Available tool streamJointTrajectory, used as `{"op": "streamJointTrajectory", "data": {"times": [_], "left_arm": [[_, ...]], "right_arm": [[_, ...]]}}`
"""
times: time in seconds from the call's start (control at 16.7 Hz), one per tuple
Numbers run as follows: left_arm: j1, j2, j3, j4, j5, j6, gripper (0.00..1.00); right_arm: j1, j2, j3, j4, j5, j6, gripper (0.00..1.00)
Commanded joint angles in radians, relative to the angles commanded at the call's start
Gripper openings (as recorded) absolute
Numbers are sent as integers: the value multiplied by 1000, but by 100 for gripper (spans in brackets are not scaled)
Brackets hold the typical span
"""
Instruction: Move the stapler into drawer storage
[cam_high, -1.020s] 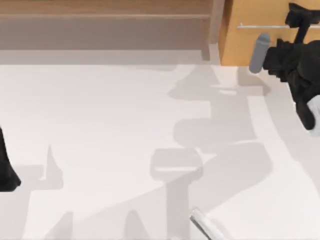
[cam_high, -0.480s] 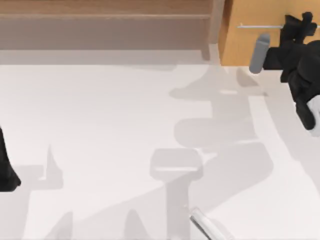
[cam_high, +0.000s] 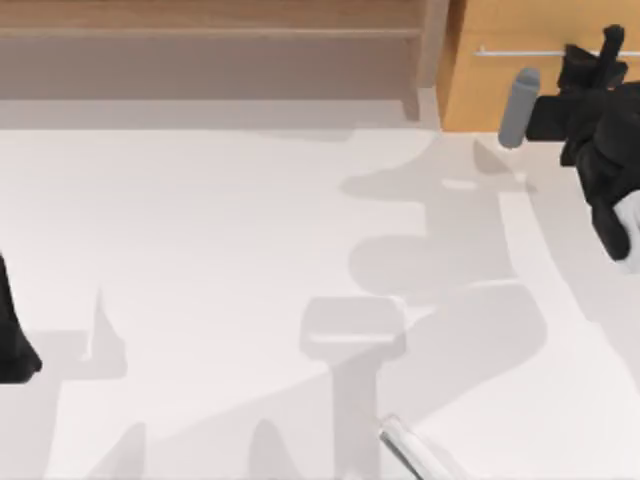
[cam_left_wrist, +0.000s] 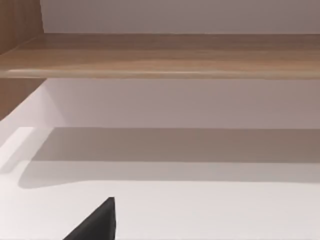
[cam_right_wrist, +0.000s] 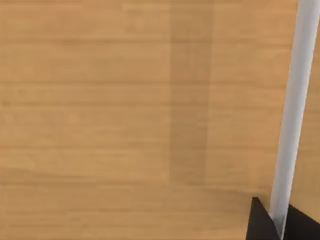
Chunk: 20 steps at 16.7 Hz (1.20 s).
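My right tool (cam_high: 598, 52) reaches to the drawer (cam_high: 500, 85) front, fingers (cam_right_wrist: 260, 225) closed on its handle (cam_right_wrist: 292, 110). My left arm (cam_high: 15, 330) sits parked at the surface's left edge; I cannot tell its tool's state.

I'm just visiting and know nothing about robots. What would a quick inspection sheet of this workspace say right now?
Surface: white table, crossed by grey shadows.
Job's things: stapler lies at the table's near edge; drawer at the far right looks closed, its handle a thin silver bar.
Clutter: nothing seen.
Grippers: right gripper is at the drawer handle, the bar between its fingertips in the right wrist view; left arm is parked at the table's left edge.
Cables: nothing seen.
Surroundings: brown wooden shelf along the far side.
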<state>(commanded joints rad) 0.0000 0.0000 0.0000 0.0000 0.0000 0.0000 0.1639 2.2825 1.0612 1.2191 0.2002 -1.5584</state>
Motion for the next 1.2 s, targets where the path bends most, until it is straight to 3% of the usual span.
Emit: {"op": "streamJointTrajectory", "data": {"times": [0.36, 0.84, 1.2], "left_arm": [[0, 0, 0, 0, 0, 0, 100], [0, 0, 0, 0, 0, 0, 100], [0, 0, 0, 0, 0, 0, 100]], "right_arm": [[5, -8, -18, 7, 3, 7, 0], [37, -121, -283, 154, 34, 4, 0], [38, -127, -300, 168, 37, 2, 0]]}}
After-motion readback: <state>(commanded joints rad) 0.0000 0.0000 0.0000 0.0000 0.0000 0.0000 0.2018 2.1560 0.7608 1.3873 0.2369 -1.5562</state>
